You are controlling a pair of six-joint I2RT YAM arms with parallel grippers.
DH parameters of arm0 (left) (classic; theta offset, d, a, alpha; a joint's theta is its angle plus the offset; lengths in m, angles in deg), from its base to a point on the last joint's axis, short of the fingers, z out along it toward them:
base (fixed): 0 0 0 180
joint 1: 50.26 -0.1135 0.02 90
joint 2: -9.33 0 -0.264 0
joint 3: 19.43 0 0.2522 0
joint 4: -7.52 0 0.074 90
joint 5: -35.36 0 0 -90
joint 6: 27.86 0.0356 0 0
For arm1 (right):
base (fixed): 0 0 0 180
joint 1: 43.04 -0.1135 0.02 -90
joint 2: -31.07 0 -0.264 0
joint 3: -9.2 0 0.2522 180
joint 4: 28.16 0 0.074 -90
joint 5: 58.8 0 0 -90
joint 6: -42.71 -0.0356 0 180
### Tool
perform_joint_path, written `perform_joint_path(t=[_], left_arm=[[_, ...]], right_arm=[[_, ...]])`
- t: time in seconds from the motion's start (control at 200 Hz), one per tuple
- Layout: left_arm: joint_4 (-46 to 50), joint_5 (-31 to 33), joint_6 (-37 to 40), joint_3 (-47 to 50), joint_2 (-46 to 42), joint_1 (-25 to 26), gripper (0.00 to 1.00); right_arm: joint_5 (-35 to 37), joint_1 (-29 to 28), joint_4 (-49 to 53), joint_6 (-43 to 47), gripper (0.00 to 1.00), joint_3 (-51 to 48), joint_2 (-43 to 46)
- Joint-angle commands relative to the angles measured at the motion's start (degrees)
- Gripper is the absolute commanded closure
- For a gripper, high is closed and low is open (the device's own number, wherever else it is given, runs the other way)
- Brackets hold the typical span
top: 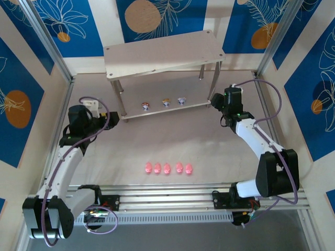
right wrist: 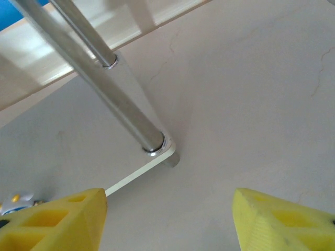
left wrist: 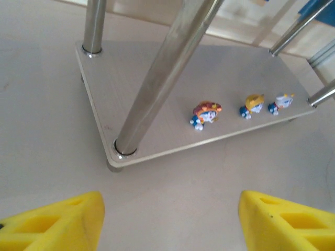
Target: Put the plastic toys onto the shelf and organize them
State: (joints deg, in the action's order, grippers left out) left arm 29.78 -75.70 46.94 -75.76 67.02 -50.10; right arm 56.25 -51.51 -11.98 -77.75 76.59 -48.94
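Note:
The shelf [top: 162,52] stands at the back middle of the table. On its lower board [left wrist: 146,78] three whitish figurines stand in a row: a brown-topped one [left wrist: 206,114], an orange-topped one [left wrist: 253,104] and a white-topped one [left wrist: 280,102]. Several pink pig toys [top: 167,168] lie in a line on the table in front. My left gripper [left wrist: 170,209] is open and empty just off the board's front left corner. Off the front right corner [right wrist: 157,144], my right gripper [right wrist: 170,209] is also open and empty, with one figurine [right wrist: 15,201] at its left finger's edge.
Slim metal legs [left wrist: 162,78] rise from the lower board's corners close to both grippers. Blue patterned walls and aluminium frame posts [top: 47,42] enclose the table. An aluminium rail [top: 167,191] runs along the near edge between the arm bases.

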Motion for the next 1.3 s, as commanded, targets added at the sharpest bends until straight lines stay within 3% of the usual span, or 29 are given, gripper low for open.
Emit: perform_joint_path(t=[0.0, 0.385, 0.82, 1.165, 1.296], left_arm=[[-5.7, 0.6, -2.2, 0.5, 0.2, -0.9, 0.32], [-8.6, 0.8, -3.7, 0.1, 1.7, -0.8, 0.33], [-12.5, -3.2, -3.3, 0.7, 2.9, -0.6, 0.34], [-13.2, -2.8, -2.5, 0.6, 4.5, -0.5, 0.33], [-14.6, -4.8, -2.3, 0.8, 5.1, -0.4, 0.33]], right_arm=[[-2.8, 1.0, -6.4, 1.8, 0.34, 1.9, -2.6], [-4.2, 1.9, -21.0, 3.9, 0.35, 3.9, -10.8], [-3.4, 1.9, -28.6, 5.7, 0.42, 8.0, -19.2], [-5.5, 2.1, -32.1, 7.2, 0.66, 7.6, -20.6], [-6.7, 2.3, -32.6, 7.5, 0.83, 7.4, -21.2]])
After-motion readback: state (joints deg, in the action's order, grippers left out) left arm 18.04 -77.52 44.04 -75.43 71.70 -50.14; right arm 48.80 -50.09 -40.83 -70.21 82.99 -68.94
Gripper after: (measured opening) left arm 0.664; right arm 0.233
